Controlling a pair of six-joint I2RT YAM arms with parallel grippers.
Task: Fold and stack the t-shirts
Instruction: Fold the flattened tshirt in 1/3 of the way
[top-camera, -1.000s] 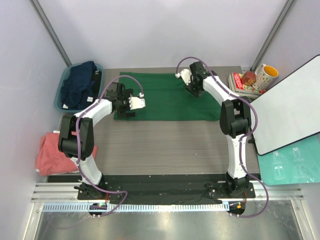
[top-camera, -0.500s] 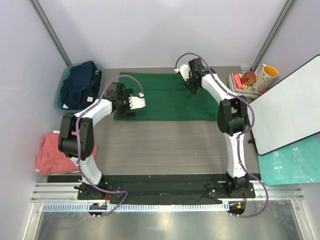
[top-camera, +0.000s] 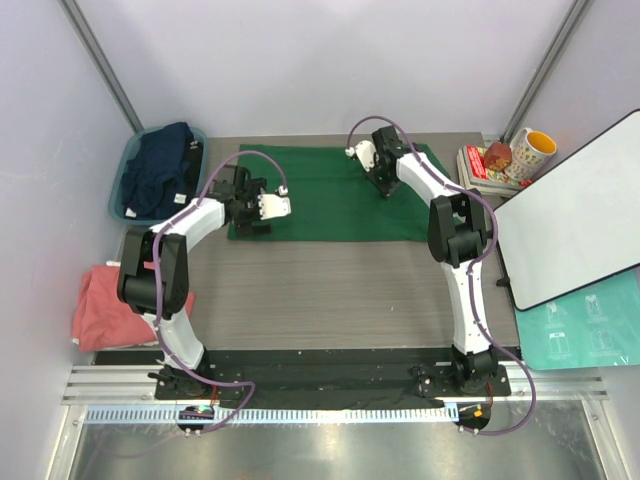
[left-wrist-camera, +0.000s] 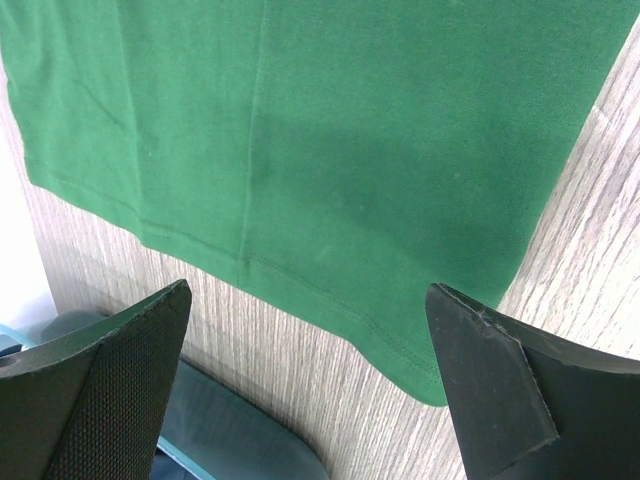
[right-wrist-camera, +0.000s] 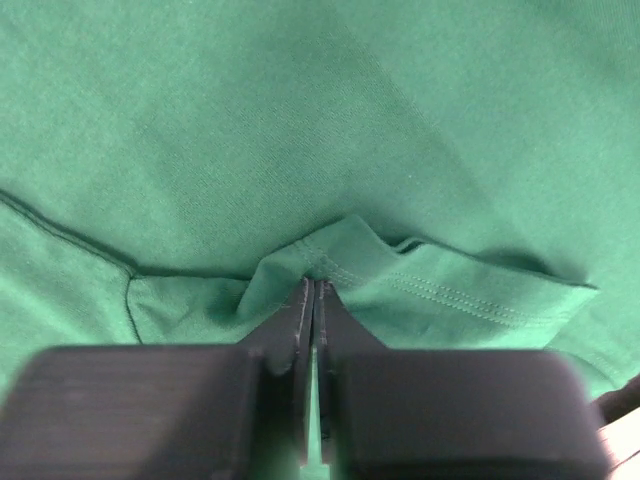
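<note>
Green cloth is sitting pinched in the right gripper, a small fold of the green t-shirt. The left gripper is hanging wide open over its left corner. Beside that, a tub is half hiding the navy t-shirt.

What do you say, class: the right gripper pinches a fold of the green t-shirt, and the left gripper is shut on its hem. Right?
One slip. The left gripper is open, its jaws wide apart over the hem of the green t-shirt, holding nothing, as the left wrist view shows. The right gripper does pinch a fold.
</note>
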